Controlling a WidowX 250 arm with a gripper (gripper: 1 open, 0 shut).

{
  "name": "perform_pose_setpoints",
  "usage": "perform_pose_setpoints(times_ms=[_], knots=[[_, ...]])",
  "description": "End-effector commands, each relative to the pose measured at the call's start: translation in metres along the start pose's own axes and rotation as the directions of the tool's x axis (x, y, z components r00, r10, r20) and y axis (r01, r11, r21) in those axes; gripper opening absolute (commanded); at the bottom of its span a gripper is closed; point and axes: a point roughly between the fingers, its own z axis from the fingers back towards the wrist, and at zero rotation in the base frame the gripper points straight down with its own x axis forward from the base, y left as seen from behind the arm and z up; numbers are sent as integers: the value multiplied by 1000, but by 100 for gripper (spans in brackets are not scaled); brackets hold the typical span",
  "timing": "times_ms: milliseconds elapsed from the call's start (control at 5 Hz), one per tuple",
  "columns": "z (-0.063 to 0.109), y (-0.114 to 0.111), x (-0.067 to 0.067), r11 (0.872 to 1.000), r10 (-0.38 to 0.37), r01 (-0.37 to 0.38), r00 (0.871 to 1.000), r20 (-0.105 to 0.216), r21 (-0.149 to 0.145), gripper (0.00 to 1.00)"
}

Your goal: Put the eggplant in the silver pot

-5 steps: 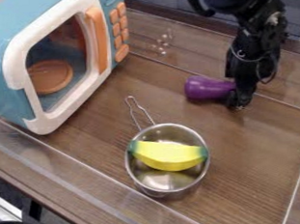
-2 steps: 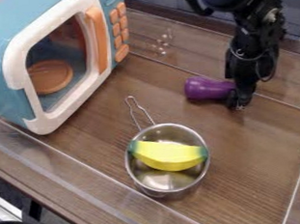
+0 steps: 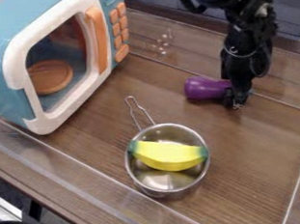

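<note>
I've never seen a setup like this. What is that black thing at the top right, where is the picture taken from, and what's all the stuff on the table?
The black thing is a robot arm; its tip, the end effector, is a small claw for grasping. It points down with its jaws open and holds nothing. The single picture comes from a camera looking down at the wooden table from one side. Right beside the claw lies a purple toy eggplant. Nearer the camera sits a silver pot with a wire handle, and a yellow toy lies inside it. At the left stands a teal and white toy microwave with its door shut.
</note>
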Motion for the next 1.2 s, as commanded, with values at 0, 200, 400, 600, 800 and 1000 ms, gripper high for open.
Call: perform_pose_setpoints(times_ms=[0,200,400,600,800,1000], knots=[[-5,2,-13,999,17,-17,1000,-12,-32,100],[-3,-1,-7,998,27,-27,1000,-2,-57,100],[-3,-4,0,996,36,-35,999,6,-81,0],[6,-6,-4,994,13,-10,999,31,-111,0],[18,-8,-8,990,-3,11,999,54,-142,0],[27,-3,4,982,-55,69,995,83,-178,0]])
